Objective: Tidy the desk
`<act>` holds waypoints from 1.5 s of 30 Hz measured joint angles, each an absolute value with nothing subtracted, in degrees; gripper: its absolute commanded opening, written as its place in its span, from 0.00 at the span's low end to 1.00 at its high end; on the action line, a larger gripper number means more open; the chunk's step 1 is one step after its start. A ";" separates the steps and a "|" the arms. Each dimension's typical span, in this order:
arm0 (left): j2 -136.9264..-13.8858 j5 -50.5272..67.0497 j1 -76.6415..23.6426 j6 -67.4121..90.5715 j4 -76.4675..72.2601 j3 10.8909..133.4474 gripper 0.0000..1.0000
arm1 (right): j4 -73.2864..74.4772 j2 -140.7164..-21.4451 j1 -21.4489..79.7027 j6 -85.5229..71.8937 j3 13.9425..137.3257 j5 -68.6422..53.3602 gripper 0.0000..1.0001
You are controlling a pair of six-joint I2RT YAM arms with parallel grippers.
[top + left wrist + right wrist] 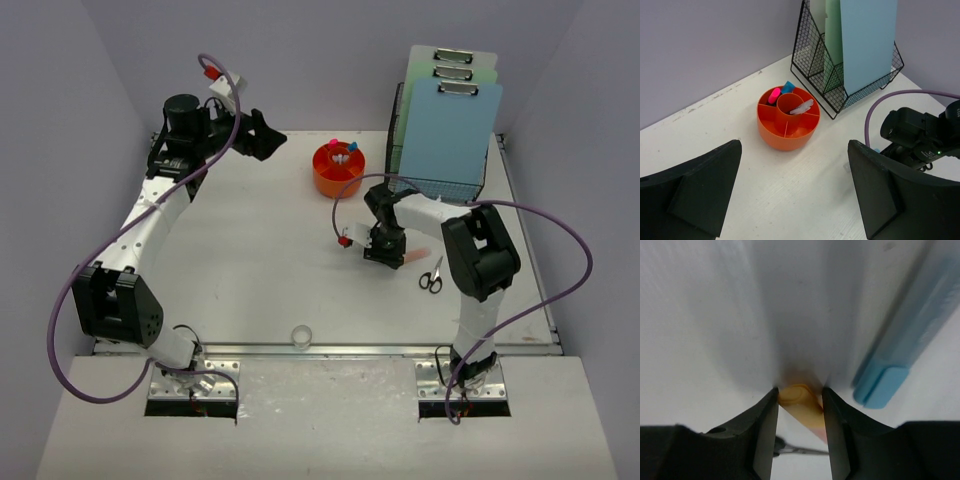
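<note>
L gripper point(265, 136) hovers upper left of the top view, fingers spread wide, holding nothing. The desk point(250, 250) fills the middle of the frame: flat, hard white top, looks slick, so I reckon small stuff slides or rolls on it.

Centre-right, the orange organiser point(338, 172) sits near the back edge w/ a few pens in it. Just below it, R gripper point(385, 252) is down at desk level. Wrist cam shows both fingers pressed against the end of an orange marker point(802, 407), so it's clamped but not lifted.

My read: light, stiff, smooth plastic barrel, and this end grip may let it pivot. Mid-barrel would be safer.

Blue highlighter point(910, 335) lies just beside it, scissors point(431, 277) lower right, wire rack point(440, 187) w/ clipboards point(450, 120) upper right.
</note>
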State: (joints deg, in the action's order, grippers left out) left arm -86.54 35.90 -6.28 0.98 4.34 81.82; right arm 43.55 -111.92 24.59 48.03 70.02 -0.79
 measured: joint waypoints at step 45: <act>-85.56 36.29 -6.28 2.94 1.68 79.27 1.00 | 55.73 -111.59 27.14 50.67 91.78 -3.24 0.00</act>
